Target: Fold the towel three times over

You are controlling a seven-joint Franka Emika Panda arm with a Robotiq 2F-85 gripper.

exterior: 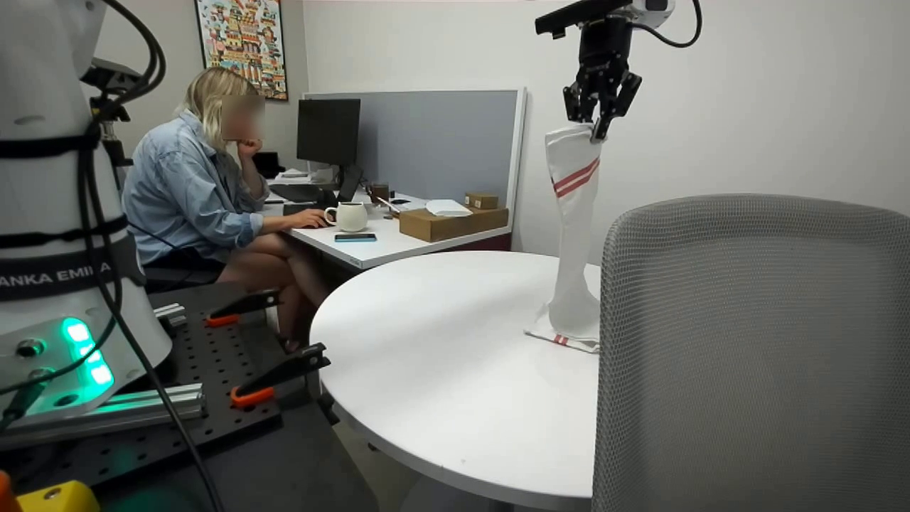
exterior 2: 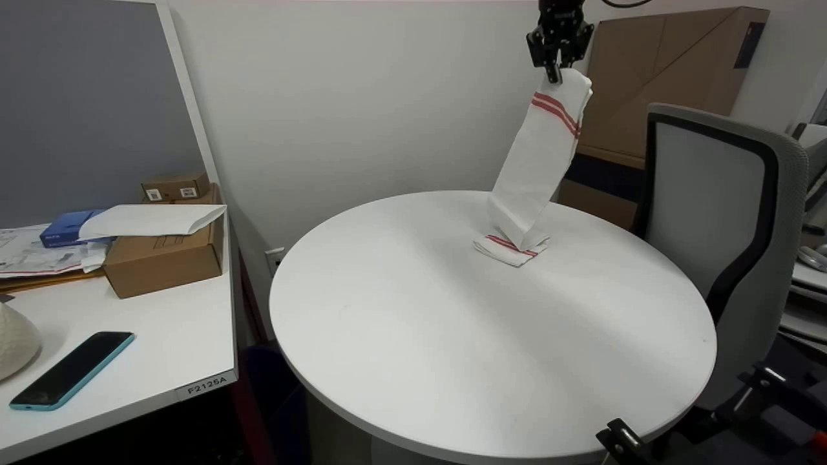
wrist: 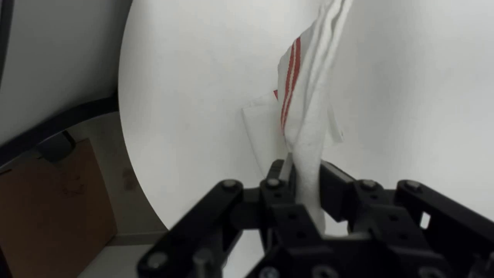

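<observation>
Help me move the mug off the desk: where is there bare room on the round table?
The table is bare from the towel across towards the clamps and towards the desk, the roomiest stretch. A smaller bare patch lies between the towel and the chair. Crowded: below the hand, where the towel hangs down to the table.
</observation>
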